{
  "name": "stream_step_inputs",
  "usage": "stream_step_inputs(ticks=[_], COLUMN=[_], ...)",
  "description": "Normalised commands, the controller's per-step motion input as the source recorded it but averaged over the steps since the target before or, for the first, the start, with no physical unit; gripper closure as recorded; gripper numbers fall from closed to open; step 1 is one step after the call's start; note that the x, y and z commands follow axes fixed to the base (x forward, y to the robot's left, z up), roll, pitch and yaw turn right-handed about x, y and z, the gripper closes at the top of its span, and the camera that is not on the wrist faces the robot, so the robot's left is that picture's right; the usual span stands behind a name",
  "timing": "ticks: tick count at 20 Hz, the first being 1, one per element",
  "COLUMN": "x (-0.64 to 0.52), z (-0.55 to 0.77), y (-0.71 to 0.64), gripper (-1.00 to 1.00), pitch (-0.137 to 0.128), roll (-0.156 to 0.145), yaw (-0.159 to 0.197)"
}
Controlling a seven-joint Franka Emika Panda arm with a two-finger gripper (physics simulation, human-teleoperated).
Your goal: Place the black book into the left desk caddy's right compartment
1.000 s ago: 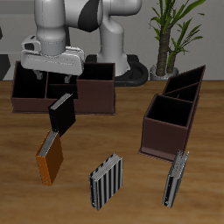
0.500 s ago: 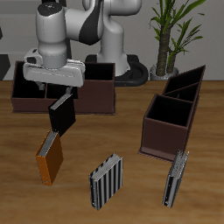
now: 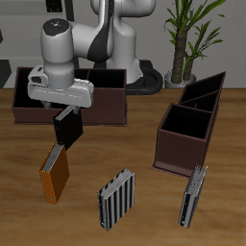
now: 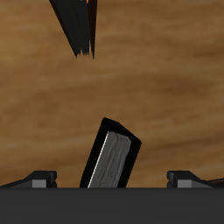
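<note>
Wooden bench [image 3: 135,144] stretching under everything, potted plant [image 3: 187,38] standing behind it. Starting at the view's left: broadside caddy [image 3: 106,101] sitting far back, pincer [image 3: 65,111] hanging in front of it, open around the black book's upper edge, the book still resting tilted on the bench. Directly below, orange-brown book [image 3: 54,173] lying nearer the front edge. Farther along, striped book [image 3: 116,198] leaning near the front. Then the left desk caddy [image 3: 192,120], its right compartment [image 3: 186,122] gaping, well apart from the black book. Thin grey book [image 3: 195,195] standing before it.
</note>
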Motion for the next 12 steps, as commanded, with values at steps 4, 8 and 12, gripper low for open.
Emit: stream_step_inputs(ticks=[4,8,12], x=[-0.01,0.01,0.02], z=[-0.22,-0.21,-0.18], y=[-0.03,0.01,-0.02], gripper=[-1.00,-1.00,1.00], pitch=[0.014,0.015,0.023], roll=[0.003,0.015,-0.010], yaw=[-0.022,-0.020,-0.038])
